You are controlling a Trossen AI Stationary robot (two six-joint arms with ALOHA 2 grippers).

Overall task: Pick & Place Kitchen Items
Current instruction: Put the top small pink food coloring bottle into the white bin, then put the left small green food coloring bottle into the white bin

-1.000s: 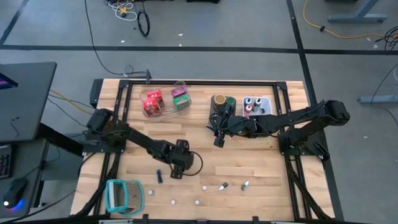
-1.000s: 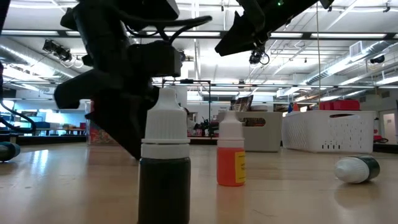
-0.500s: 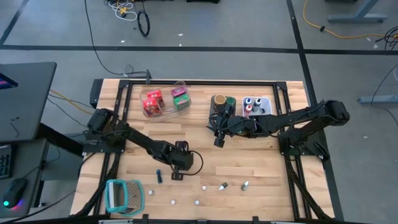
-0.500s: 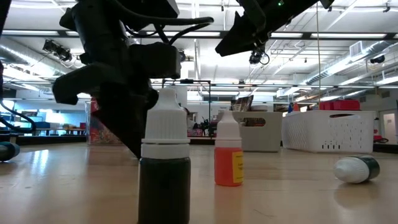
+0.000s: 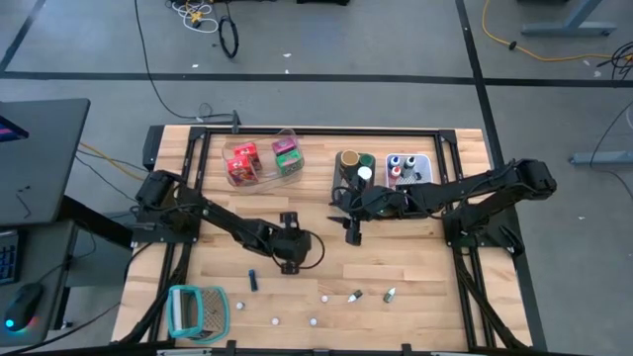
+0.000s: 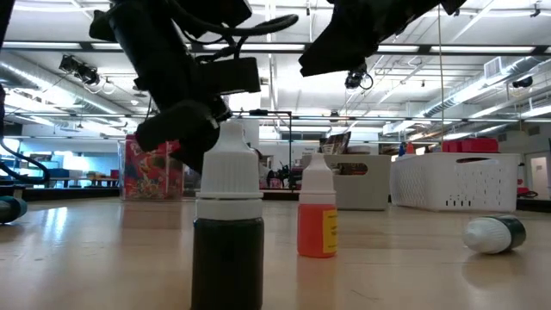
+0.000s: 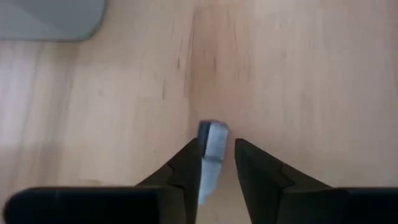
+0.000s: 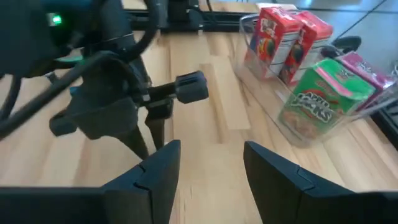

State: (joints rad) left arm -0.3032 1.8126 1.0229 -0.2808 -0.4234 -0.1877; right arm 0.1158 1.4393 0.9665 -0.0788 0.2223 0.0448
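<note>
Mostly bare wood tabletop, grey floor round.

mid-table: bare wood | front edge: small bottles (scattered)

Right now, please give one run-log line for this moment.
left gripper: shut on small pale item | right gripper: open, empty, mid-table

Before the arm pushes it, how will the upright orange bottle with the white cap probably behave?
The orange bottle stands tall and narrow on a small base, so a push near its cap would likely tip it. Its body looks round, so once down it may roll. It looks small, so it is probably light.
</note>
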